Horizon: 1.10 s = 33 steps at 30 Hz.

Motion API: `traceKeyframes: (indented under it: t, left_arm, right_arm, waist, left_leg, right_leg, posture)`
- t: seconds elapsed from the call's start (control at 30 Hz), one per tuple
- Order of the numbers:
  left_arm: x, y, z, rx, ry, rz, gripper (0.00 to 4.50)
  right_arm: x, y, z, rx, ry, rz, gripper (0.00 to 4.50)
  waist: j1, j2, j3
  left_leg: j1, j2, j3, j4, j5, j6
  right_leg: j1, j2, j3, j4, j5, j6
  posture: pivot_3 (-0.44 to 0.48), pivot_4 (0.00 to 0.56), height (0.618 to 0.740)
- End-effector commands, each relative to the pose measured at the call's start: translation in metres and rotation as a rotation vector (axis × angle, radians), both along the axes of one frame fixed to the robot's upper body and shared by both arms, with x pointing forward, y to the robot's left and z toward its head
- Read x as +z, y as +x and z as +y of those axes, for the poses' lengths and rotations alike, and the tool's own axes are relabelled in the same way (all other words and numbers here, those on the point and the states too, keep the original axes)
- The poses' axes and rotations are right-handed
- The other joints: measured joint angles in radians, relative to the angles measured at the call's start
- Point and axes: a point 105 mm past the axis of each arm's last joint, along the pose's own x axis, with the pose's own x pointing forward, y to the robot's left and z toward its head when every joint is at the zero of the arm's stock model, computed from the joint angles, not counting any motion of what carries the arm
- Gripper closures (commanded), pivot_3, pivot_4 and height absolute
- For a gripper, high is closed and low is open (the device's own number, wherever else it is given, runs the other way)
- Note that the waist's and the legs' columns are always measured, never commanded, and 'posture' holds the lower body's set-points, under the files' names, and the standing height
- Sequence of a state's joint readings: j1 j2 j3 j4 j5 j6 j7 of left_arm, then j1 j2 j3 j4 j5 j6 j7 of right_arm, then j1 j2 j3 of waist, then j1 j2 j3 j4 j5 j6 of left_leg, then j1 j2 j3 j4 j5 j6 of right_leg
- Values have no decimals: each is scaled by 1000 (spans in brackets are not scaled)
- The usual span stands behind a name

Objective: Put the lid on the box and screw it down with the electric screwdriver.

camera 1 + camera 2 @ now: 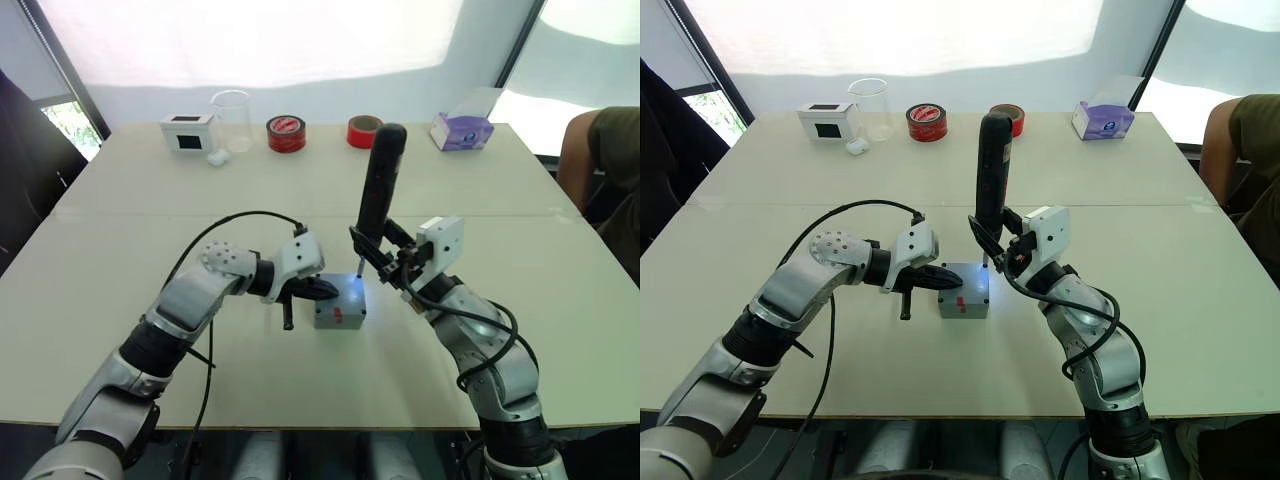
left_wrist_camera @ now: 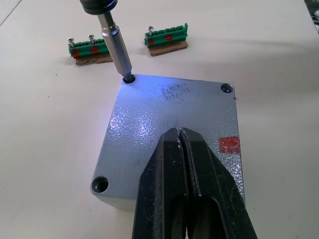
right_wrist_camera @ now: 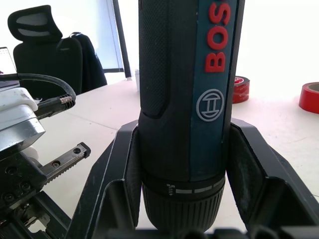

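Screwdriver bit seated in a corner hole of the lidded grey box at mid-table.

The flat square grey metal lid (image 2: 169, 124) lies flush on the small square grey box (image 1: 340, 312), which sits near the middle of the pale table (image 1: 500, 200) with its red mark facing the robot. The long black pen-style electric screwdriver (image 1: 380, 180) stands nearly upright, its thin bit in one far corner hole, blue light glowing there. The right gripper (image 3: 182, 164) clamps the tool's barrel between both fingers. The left gripper (image 2: 180, 144), fingers pressed together, rests its tips on the lid. Two green terminal strips (image 2: 167, 39) lie just to the right of the box.
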<state>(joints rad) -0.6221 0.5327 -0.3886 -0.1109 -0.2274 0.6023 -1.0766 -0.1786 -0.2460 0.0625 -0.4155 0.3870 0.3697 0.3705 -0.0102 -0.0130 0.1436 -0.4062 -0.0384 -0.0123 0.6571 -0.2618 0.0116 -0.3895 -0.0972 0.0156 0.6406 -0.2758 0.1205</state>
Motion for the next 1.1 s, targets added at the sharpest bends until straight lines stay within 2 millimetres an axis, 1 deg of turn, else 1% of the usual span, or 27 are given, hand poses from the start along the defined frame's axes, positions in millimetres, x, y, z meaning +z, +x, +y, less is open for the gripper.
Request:
traceKeyframes:
  t: [0.03,0.27,0.33,0.4,0.47,0.63,0.73,0.83,0.9,0.93,1.0,1.03,1.1]
  left_arm:
    - [-10,-2,2,10,31,23,4500]
    - [-10,-4,0,11,-3,59,4500]
    - [-10,-3,1,16,-3,64,4500]
    - [-10,-3,2,17,-1,66,4500]
    - [-9,-3,3,17,-6,66,4500]
    - [-1,-1,2,42,-64,76,4500]
    - [5,4,1,71,-106,50,4500]
    - [15,19,3,180,-144,-102,4500]
    - [31,28,3,252,-236,-238,4500]
    - [32,26,2,225,-252,-168,4500]
    - [38,13,-1,107,-281,21,4500]
    - [46,10,-1,77,-313,65,4500]
    - [57,3,1,32,-321,59,4500]
  right_arm:
    - [-36,2,-3,-8,-55,158,2734]
    - [2,3,-3,6,-55,39,2734]
    - [25,4,-3,17,-23,0,2734]
    - [41,3,-3,24,-3,-22,2734]
    - [52,5,-3,7,-29,-40,2734]
    - [89,6,-2,-17,-6,-91,2734]
    - [100,6,-2,-16,-1,-93,2734]
    - [107,7,-4,-4,15,-71,2734]
    - [107,10,-8,-16,19,-47,2734]
    - [104,16,-17,-40,44,17,2734]
    - [102,23,-34,-63,96,97,2734]
    - [105,24,-42,-66,116,119,2734]
    - [112,22,-56,-55,141,160,2734]
  waist:
    - [0,0,0]
    - [1,0,0]
    - [1,0,0]
    - [1,1,1]
    - [1,2,1]
    - [1,5,5]
    - [0,6,5]
    - [-1,6,6]
    - [-1,6,7]
    - [1,6,7]
    - [1,5,9]
    - [1,5,10]
    - [1,7,13]
  left_leg:
    - [0,0,0,-1,0,0]
    - [0,0,0,-5,0,0]
    - [0,0,0,-6,0,0]
    - [0,0,0,-6,0,0]
    - [-1,0,0,-6,0,0]
    - [-3,0,0,-8,0,-1]
    - [-4,0,0,-8,0,-1]
    - [-4,0,0,-9,0,-1]
    - [-4,0,0,-9,0,-1]
    - [-4,0,0,-9,0,-1]
    - [-6,0,0,-9,1,-1]
    - [-6,0,0,-9,1,-2]
    - [-7,-1,0,-9,1,-2]
  right_leg:
    - [0,0,0,-1,0,0]
    - [0,0,0,-4,0,0]
    - [0,0,0,-5,0,0]
    - [-1,-1,0,-5,0,0]
    - [-2,-1,-1,-6,0,0]
    - [-4,-2,0,-6,1,0]
    - [-5,-1,0,-6,1,0]
    - [-6,-1,0,-7,1,0]
    - [-6,-2,0,-7,1,0]
    - [-6,-2,0,-7,1,0]
    - [-7,-2,0,-7,1,0]
    - [-8,-2,-1,-6,1,0]
    - [-7,-1,-1,-6,1,0]
  posture:
    - [0,150,740]
    - [0,150,740]
    - [0,150,740]
    - [0,150,740]
    - [0,150,740]
    - [0,150,740]
    - [0,150,740]
    - [0,150,740]
    - [0,150,740]
    - [0,150,740]
    - [0,150,740]
    - [0,150,740]
    - [0,150,740]
